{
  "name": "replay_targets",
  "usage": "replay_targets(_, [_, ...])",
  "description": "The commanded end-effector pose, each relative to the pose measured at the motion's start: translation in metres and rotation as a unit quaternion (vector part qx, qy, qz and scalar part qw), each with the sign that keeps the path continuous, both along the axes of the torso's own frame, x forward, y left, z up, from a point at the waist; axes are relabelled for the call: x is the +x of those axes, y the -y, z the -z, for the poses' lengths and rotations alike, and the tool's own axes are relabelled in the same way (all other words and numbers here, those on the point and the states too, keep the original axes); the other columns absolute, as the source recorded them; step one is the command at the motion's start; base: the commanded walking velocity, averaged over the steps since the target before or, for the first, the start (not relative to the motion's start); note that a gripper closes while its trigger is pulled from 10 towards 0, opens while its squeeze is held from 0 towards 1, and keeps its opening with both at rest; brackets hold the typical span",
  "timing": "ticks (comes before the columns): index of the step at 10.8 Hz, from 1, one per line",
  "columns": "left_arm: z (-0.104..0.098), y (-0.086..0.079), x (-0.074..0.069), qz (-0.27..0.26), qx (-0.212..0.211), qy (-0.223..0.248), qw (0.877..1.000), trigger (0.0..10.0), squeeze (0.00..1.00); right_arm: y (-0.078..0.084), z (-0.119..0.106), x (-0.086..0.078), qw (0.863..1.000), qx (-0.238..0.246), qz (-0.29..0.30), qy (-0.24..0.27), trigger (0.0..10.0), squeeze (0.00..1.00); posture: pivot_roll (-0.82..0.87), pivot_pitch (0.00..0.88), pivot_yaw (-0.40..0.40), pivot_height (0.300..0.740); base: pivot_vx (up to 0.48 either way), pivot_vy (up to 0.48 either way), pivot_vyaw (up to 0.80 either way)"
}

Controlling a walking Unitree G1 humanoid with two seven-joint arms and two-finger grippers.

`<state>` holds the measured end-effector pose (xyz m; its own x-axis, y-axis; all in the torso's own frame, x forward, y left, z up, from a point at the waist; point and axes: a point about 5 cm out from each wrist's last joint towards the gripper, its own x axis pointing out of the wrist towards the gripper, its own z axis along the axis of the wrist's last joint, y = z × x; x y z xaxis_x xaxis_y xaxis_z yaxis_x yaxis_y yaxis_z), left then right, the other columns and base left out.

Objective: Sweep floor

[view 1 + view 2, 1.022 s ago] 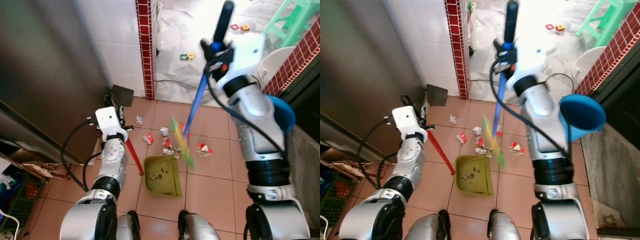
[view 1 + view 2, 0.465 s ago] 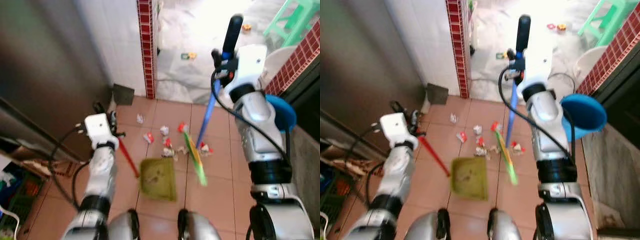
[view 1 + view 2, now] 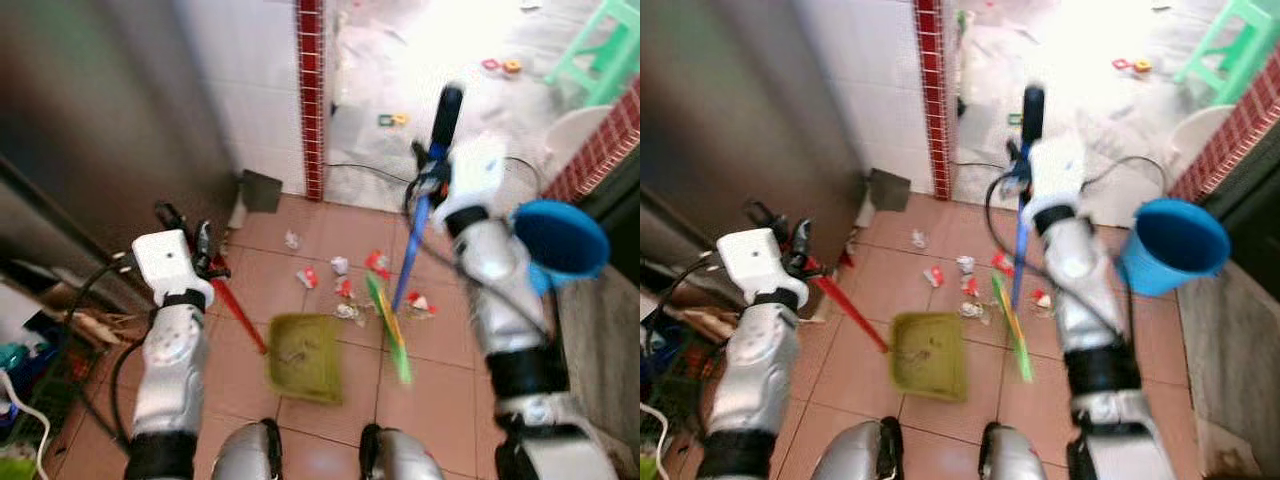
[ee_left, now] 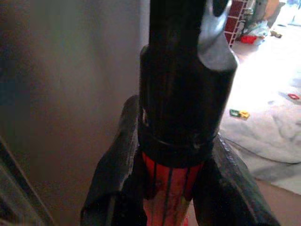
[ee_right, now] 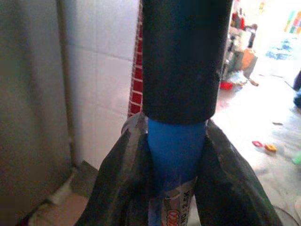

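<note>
Blue-handled broom (image 3: 415,250) w/ green bristles, tilted over paper scraps (image 3: 345,290), olive dustpan (image 3: 304,357) flat on tiles

Green bristled broom head (image 3: 388,325) swung from over the paper scraps beyond the olive-green plastic dustpan (image 3: 305,356) to its right side, blue broom handle (image 3: 414,240) tilted steeper.

Head stereo pair looking steeply down; two wrist cameras pressed close to handles.

Both eye views share the tiled floor (image 3: 330,250), green dustpan (image 3: 305,356) and blue bucket (image 3: 1172,245). The left wrist camera looks along the red dustpan handle (image 4: 170,188); the right wrist camera looks along the blue broom handle (image 5: 175,146).
</note>
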<state>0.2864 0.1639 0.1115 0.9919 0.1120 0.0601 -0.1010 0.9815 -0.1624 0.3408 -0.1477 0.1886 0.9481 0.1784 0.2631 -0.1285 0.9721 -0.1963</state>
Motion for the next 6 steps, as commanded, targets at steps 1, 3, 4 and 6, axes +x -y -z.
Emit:
replay_targets(1, [-0.005,0.0,-0.003,0.009,-0.006,0.001,1.0,10.0,0.0,0.0,-0.002,-0.001,1.0,-0.008,0.016,0.013,10.0,0.0,-0.03,0.098,0.062,0.74,0.0,0.0,0.0])
replay_targets(3, [-0.001,-0.004,-0.01,0.024,0.062,0.019,0.998,10.0,0.0,-0.006,0.024,-0.016,1.0,0.008,0.017,-0.018,10.0,0.0,-0.01,0.084,0.024,0.74,0.0,0.0,0.0])
replay_targets(4, [0.0,-0.009,-0.009,0.016,0.031,0.002,0.999,10.0,0.0,-0.004,0.028,-0.017,0.999,0.017,0.026,-0.027,10.0,0.0,0.0,0.084,0.017,0.74,0.0,0.0,0.0])
replay_targets(6, [-0.008,-0.009,-0.009,0.019,0.031,0.01,0.999,10.0,0.0,0.004,0.029,-0.014,0.997,0.026,0.061,-0.033,10.0,0.0,-0.01,0.076,0.027,0.74,0.0,0.0,0.0])
